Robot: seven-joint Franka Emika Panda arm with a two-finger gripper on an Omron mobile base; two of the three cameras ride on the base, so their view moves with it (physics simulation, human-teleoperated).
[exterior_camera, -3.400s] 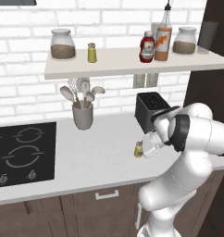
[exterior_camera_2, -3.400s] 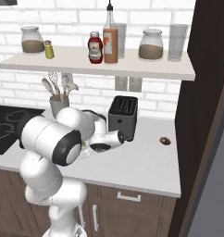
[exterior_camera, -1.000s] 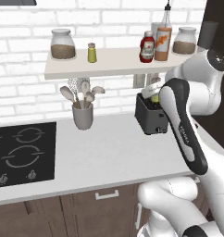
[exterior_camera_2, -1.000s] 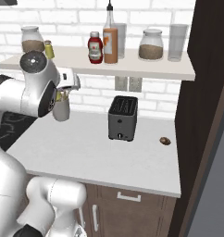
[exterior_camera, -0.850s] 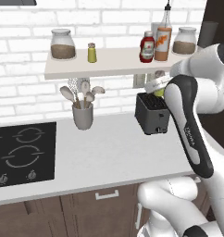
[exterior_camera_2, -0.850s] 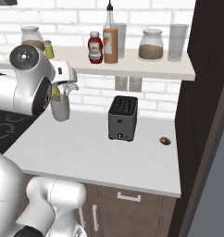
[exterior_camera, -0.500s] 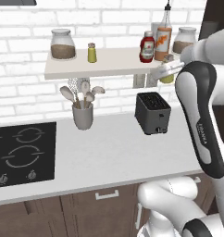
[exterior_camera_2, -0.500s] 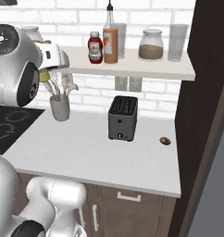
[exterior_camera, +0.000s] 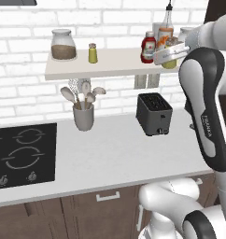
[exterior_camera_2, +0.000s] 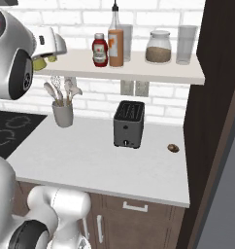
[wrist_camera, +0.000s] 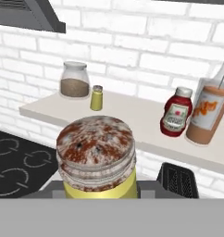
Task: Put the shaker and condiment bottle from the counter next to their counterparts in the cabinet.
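Shaker (wrist_camera: 96,159) sat pinched in the gripper (exterior_camera: 168,53), raised to shelf height beside the orange condiment bottle (exterior_camera: 165,33), likely for carrying along the cabinet (exterior_camera: 115,65) toward its yellow-green counterpart (exterior_camera: 92,53).

The hand's (exterior_camera: 172,52) fingertips are hidden behind the small olive-yellow shaker with a mottled cap (wrist_camera: 96,159). Its lower body is cut off. Beyond the hand, the tall orange condiment bottle's (wrist_camera: 207,114) spout runs off frame.
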